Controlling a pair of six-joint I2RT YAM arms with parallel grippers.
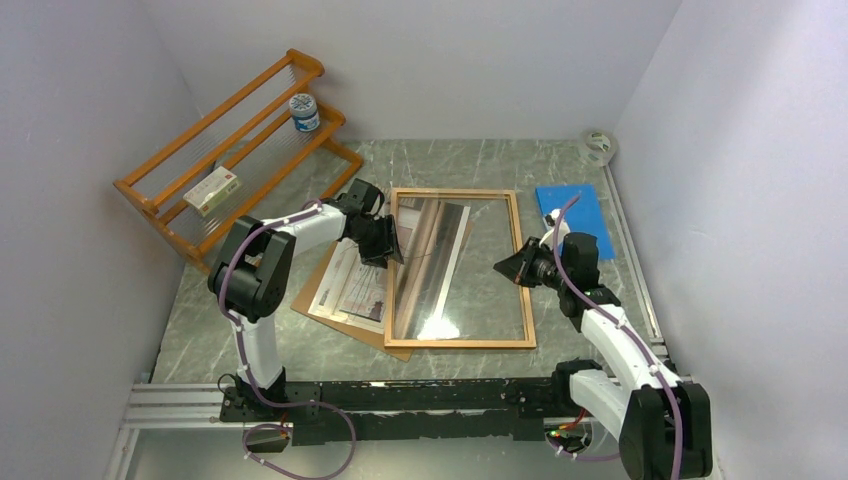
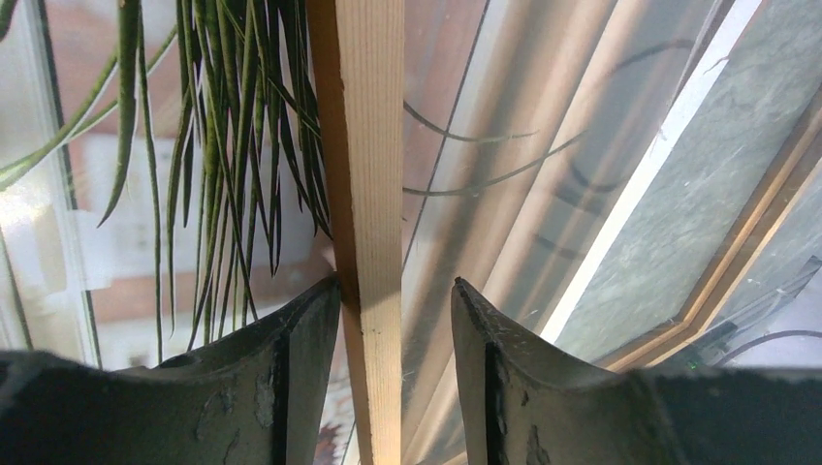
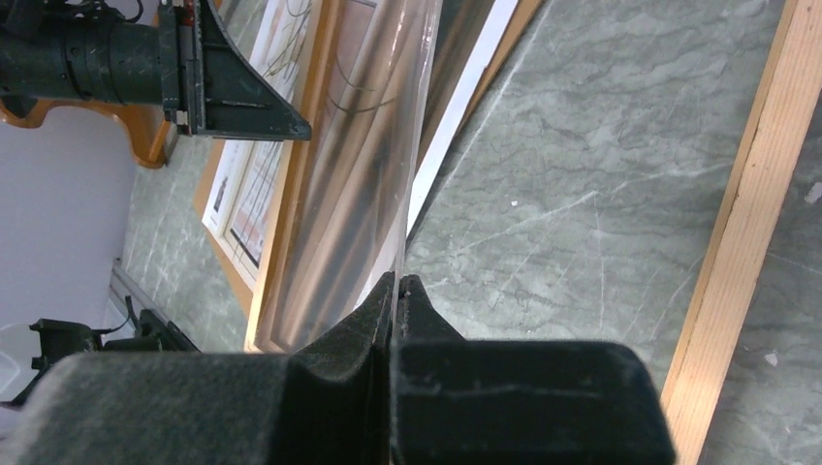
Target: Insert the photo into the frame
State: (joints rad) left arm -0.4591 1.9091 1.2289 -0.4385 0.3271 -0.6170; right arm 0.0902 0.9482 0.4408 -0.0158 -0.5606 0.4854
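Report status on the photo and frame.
Left gripper open, astride left rail of the frame. Right gripper shut, over the frame. Photo partly under it, not seated. Backing board beneath.

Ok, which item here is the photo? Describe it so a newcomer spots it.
Find the large light-wood frame lying mid-table. The photo is the pale sheet poking out from under its left rail, resting on a brown board. Unlike that plain board and the blue sheet right of the frame, it carries a printed image.
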